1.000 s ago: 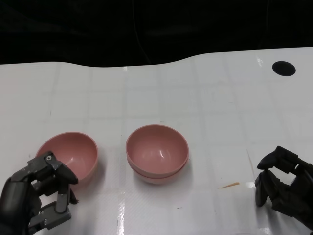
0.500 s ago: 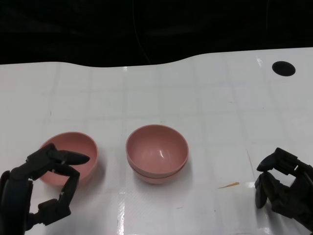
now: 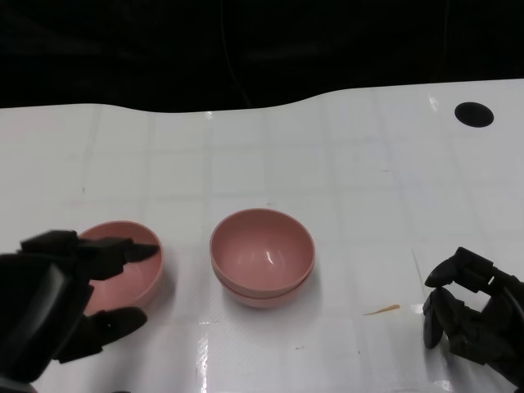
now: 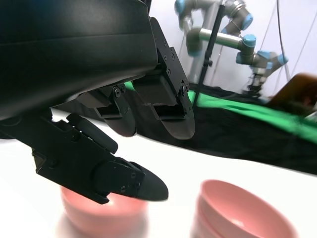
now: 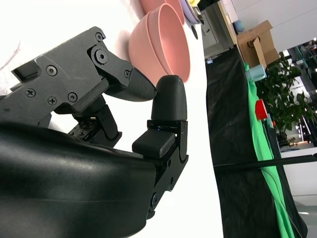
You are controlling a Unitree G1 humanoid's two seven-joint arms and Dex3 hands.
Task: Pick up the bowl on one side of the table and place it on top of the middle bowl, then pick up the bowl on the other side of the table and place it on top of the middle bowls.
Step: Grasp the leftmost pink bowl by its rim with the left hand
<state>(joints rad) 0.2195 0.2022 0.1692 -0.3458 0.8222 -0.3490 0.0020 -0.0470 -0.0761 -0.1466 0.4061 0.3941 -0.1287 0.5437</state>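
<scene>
A single pink bowl (image 3: 127,266) sits on the white table (image 3: 344,164) at the left. In the middle stand two pink bowls stacked one inside the other (image 3: 262,254). My left hand (image 3: 53,303) hovers at the left bowl's near rim, fingers (image 3: 123,250) spread over the rim and thumb (image 3: 110,325) lower at the near side, holding nothing. The left wrist view shows that hand (image 4: 99,89) open above the left bowl (image 4: 101,218), with the stack (image 4: 242,215) beside it. My right hand (image 3: 471,315) rests at the lower right with fingers curled in and nothing in them; the right wrist view shows it (image 5: 99,124) the same, stack (image 5: 161,42) beyond.
A black round hole (image 3: 475,114) lies at the table's far right. A small orange-brown streak (image 3: 382,309) marks the table between the stack and my right hand. Black cloth lies beyond the far edge. Robot arms (image 4: 233,25) stand in the background.
My left hand has opened its curled fingers and moved forward over the left bowl's near rim. The bowls and my right hand have stayed put.
</scene>
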